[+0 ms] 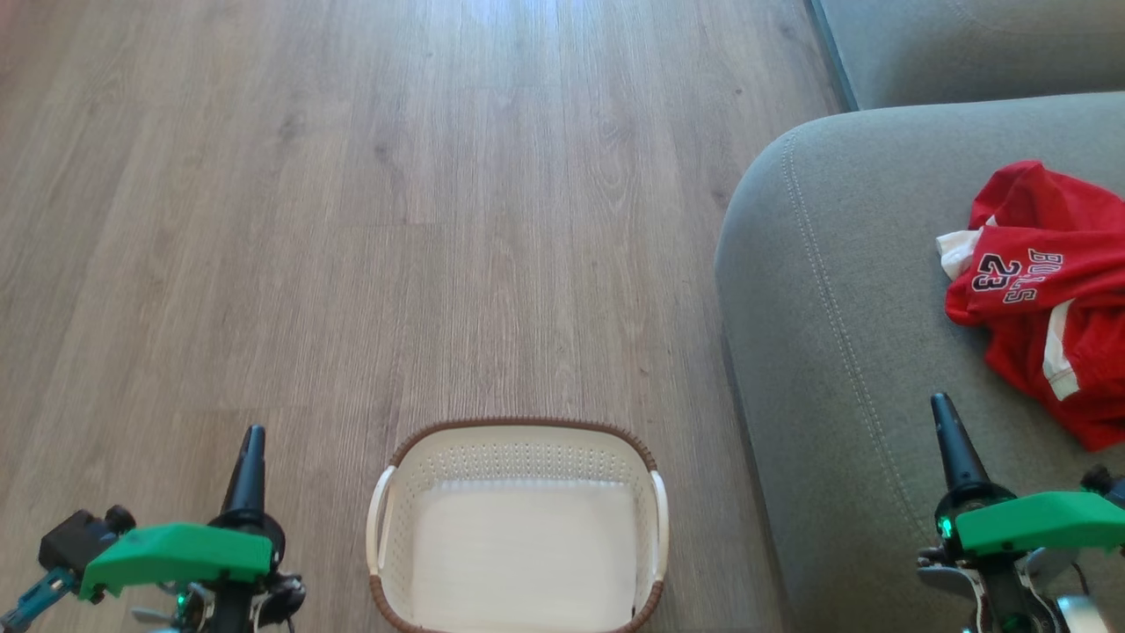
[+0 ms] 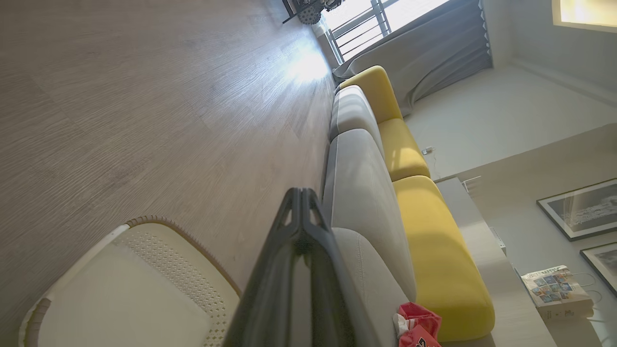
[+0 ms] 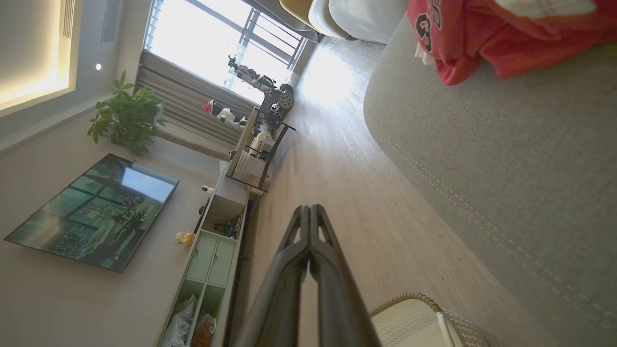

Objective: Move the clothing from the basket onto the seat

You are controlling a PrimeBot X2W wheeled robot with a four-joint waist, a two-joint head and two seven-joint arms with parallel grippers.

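Left hand (image 1: 251,444) at 7 o'clock and right hand (image 1: 945,418) at 5 are both closed, gripping nothing. Between them, at 6, the basket (image 1: 518,457) stands empty on the floor (image 1: 439,220) — the clothing (image 1: 1046,290) lies heaped on the seat (image 1: 844,308) at 3. The transfer looks finished; next calls only for keeping the hands clear — no further grasp.

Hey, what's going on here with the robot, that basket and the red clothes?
The basket sits empty on the wood floor, and the red clothing lies bunched on the grey seat. The left gripper and right gripper are both shut, holding nothing, one beside the basket, one over the seat. The job looks finished.
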